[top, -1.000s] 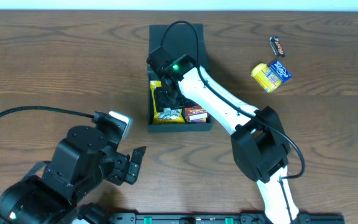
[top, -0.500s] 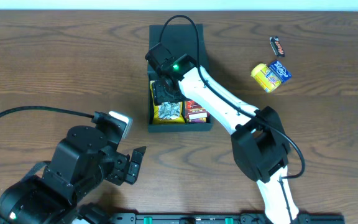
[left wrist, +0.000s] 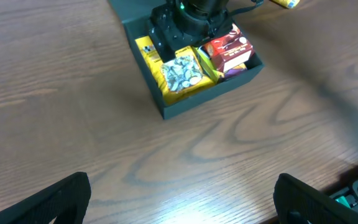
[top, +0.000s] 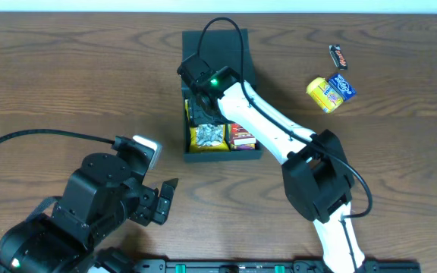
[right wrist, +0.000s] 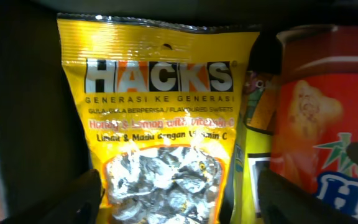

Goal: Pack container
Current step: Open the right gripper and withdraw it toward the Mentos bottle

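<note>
Overhead: I see the container (top: 222, 156) at the middle of the table (top: 67, 76), toward its far edge, with the flap lid folded back on the far side. The right end effector (top: 202, 112) is down inside it, over the left half. A yellow HACKS packet (top: 208, 136) lies in the near-left part and a red carton (top: 240, 135) is just beside it on the right. A yellow-blue snack pack (top: 330, 91) and a small dark bar (top: 339, 56) sit out on the table, well to the right of the container. The left end effector (top: 164, 201) hangs near the front edge, well apart from the container.

Left wrist: left end effector (left wrist: 182, 186) is spread wide with nothing between the fingers, only bare table (left wrist: 55, 93) below. The container (left wrist: 191, 106) is up ahead, with packet (left wrist: 179, 73) and carton (left wrist: 230, 48) side by side inside.

Right wrist: right end effector (right wrist: 179, 193) is spread, with fingers (right wrist: 86, 199) standing on either side of the lower end of the packet (right wrist: 160, 124). I see no pinch on it; it lies flat. Carton (right wrist: 328, 143) is at its right and the dark container wall (right wrist: 23, 112) at its left.
</note>
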`<state>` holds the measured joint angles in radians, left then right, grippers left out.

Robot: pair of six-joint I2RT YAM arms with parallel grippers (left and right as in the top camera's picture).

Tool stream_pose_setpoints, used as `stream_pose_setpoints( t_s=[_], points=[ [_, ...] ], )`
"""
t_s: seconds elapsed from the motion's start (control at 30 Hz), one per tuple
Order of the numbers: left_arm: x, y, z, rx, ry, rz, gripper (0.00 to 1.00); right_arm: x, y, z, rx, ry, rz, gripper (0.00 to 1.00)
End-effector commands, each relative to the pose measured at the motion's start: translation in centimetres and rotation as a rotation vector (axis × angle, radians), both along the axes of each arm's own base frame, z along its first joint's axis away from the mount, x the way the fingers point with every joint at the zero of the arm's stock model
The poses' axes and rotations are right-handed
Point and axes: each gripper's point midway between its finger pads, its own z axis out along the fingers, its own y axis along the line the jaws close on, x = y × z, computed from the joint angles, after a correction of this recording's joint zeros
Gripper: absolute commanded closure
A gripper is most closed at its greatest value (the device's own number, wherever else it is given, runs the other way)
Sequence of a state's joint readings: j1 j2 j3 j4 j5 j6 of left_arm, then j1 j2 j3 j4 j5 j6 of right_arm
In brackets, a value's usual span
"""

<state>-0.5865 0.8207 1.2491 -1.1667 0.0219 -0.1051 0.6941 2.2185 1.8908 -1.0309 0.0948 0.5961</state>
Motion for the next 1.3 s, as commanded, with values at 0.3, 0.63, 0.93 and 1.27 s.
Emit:
stream_pose_setpoints(
  t_s=[0.3, 0.63, 0.93, 1.27],
  points=[
    [0.0, 0.1, 0.5, -0.008, -0.012, 0.007, 0.05, 0.3, 1.3, 7.2, 0.155, -0.066, 0.101, 0.14],
    [0.0, 0.1, 0.5, -0.008, -0.012, 0.007, 0.05, 4.2, -5.7, 19.5, 0.166, -0.393, 0.146, 0.08],
    [0.0, 0.1, 0.5, -0.008, -0.012, 0.007, 0.05, 7.6, -19.6, 20.1, -0.059, -0.416, 0.09, 0.04],
    [0.0, 0.1, 0.5, -0.008, -0.012, 0.007, 0.05, 7.4, -32.5, 15.0, -0.196, -0.284, 0.053, 0.03]
  ],
)
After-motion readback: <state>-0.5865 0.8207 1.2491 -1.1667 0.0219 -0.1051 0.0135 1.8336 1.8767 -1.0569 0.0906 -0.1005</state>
